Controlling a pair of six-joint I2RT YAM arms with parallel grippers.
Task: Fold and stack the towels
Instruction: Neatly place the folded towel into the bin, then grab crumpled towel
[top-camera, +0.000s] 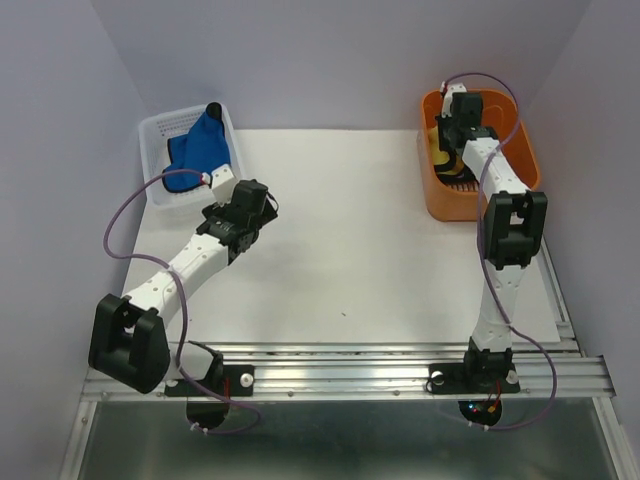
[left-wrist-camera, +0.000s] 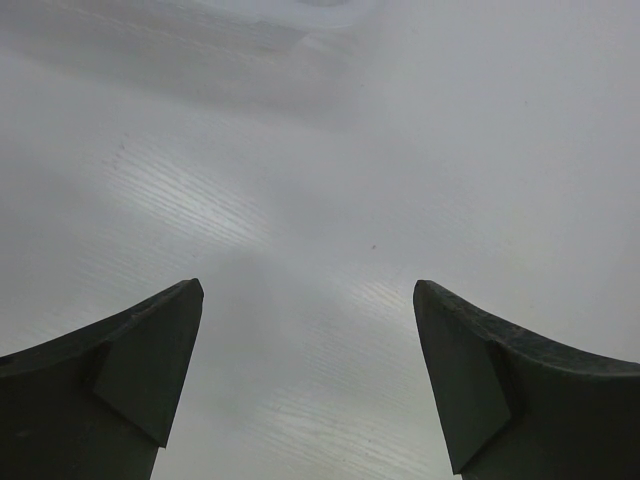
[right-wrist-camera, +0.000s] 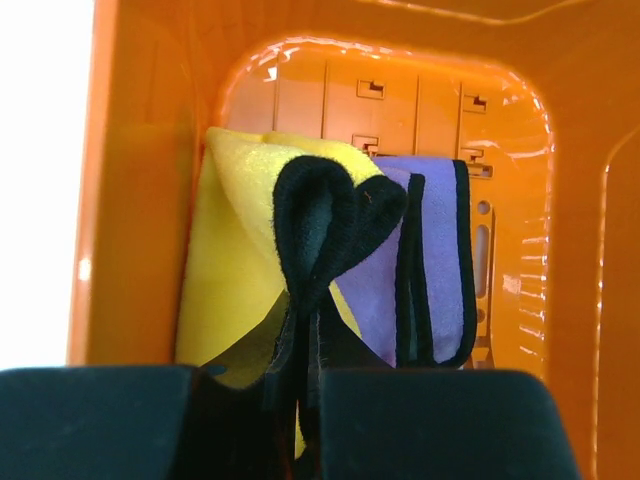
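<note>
The blue towel (top-camera: 200, 150) lies bunched in the white mesh basket (top-camera: 160, 128) at the back left. My left gripper (top-camera: 260, 205) hovers over bare table just right of the basket, open and empty (left-wrist-camera: 308, 290). My right gripper (top-camera: 452, 128) reaches down into the orange bin (top-camera: 512, 135). In the right wrist view it (right-wrist-camera: 305, 375) is shut on a dark grey fold (right-wrist-camera: 322, 215) of cloth (right-wrist-camera: 440, 270). The yellow towel (right-wrist-camera: 230, 250) lies crumpled beside and under it; a bit of yellow shows in the top view (top-camera: 438, 152).
The white table surface (top-camera: 360, 250) runs between basket and bin. The bin's orange walls (right-wrist-camera: 140, 200) close in tightly around my right gripper. Purple-grey walls enclose the back and sides. A metal rail (top-camera: 350, 370) runs along the near edge.
</note>
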